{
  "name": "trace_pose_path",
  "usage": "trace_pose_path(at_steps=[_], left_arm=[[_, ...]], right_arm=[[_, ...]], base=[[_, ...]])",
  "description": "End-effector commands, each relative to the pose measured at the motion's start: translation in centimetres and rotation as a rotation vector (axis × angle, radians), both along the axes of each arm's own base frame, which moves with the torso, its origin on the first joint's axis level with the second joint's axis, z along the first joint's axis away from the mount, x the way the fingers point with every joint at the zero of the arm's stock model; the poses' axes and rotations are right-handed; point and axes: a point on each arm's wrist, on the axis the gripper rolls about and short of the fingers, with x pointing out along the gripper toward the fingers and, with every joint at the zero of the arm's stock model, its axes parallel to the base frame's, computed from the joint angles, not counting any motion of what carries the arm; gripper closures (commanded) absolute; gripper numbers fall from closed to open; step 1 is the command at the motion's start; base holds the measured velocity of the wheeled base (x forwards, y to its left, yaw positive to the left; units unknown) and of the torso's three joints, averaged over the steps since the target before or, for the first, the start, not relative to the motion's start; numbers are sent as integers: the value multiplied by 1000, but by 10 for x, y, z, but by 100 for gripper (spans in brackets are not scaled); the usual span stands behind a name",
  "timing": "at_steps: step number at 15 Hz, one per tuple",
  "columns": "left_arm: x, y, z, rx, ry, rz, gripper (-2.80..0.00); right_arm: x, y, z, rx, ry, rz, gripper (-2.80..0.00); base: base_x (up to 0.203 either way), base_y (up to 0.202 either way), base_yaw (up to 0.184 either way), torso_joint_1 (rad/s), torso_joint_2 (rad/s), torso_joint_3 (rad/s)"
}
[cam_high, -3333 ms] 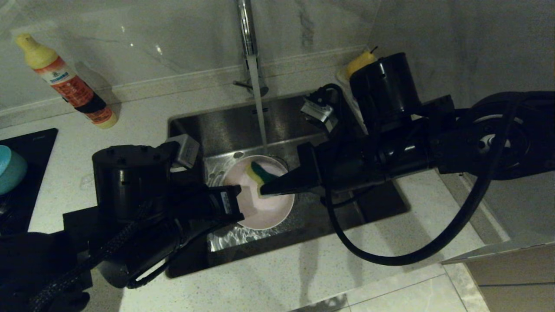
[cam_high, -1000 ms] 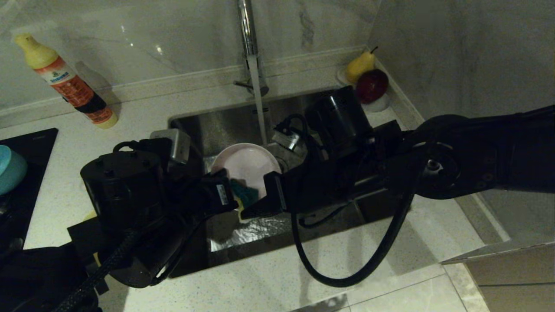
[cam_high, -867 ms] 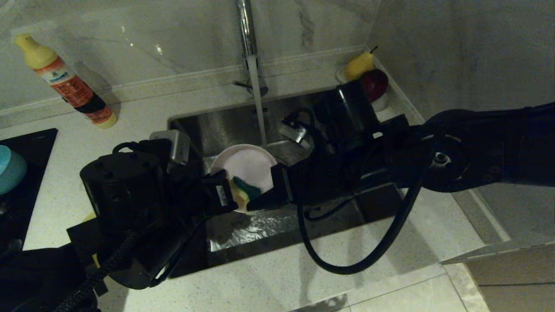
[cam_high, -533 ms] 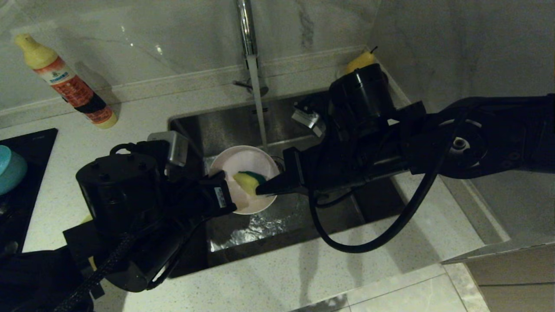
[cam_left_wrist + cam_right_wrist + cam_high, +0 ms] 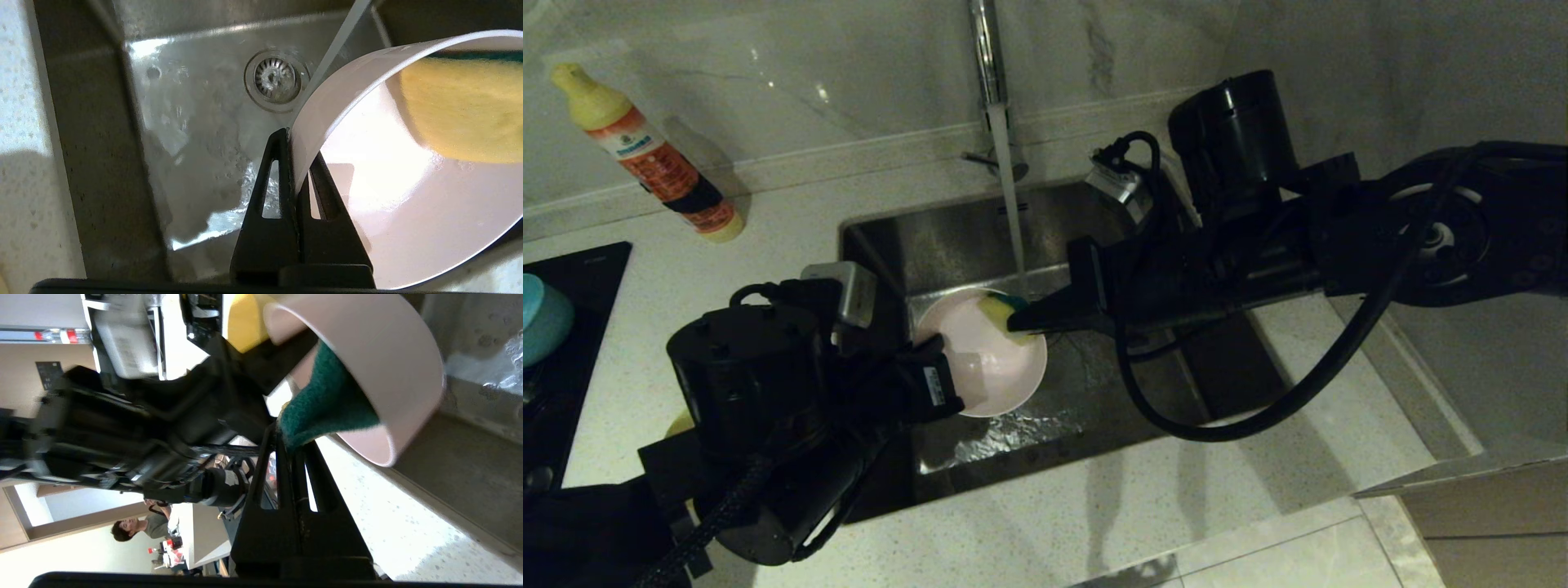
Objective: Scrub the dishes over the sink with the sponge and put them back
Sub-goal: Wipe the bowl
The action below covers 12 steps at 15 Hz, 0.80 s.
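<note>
I hold the pink bowl (image 5: 984, 351) over the sink (image 5: 1094, 384), tilted, mouth facing right; my left gripper (image 5: 295, 163) is clamped on its rim. My right gripper (image 5: 1023, 320) pinches the sponge (image 5: 998, 309) against the far inner wall, beside the water stream (image 5: 1009, 196).

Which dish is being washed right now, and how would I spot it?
Find the steel sink under the running tap. The pink bowl is held tilted above it, a sponge pressed inside. The only other bowl in view, blue, sits on the stove.

pink bowl (image 5: 988, 359) over sink (image 5: 947, 237) | sponge (image 5: 1001, 306) inside (tap running)
</note>
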Motion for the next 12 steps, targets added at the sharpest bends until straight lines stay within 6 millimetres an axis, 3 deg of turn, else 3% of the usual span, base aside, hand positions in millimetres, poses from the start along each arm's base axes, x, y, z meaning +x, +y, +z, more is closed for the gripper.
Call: trace_pose_path(at_steps=[1, 7, 12], left_arm=[[-1, 0, -6, 9, 15, 1, 0], [-2, 1, -3, 5, 9, 2, 0], [1, 0, 4, -16, -14, 7, 0]], right_arm=[[-1, 3, 5, 14, -10, 9, 0], [-18, 22, -1, -9, 15, 75, 0], [-30, 20, -13, -68, 66, 91, 0]], base=[[0, 0, 0, 0, 0, 0], [0, 0, 0, 0, 0, 0], [0, 0, 0, 0, 0, 0]])
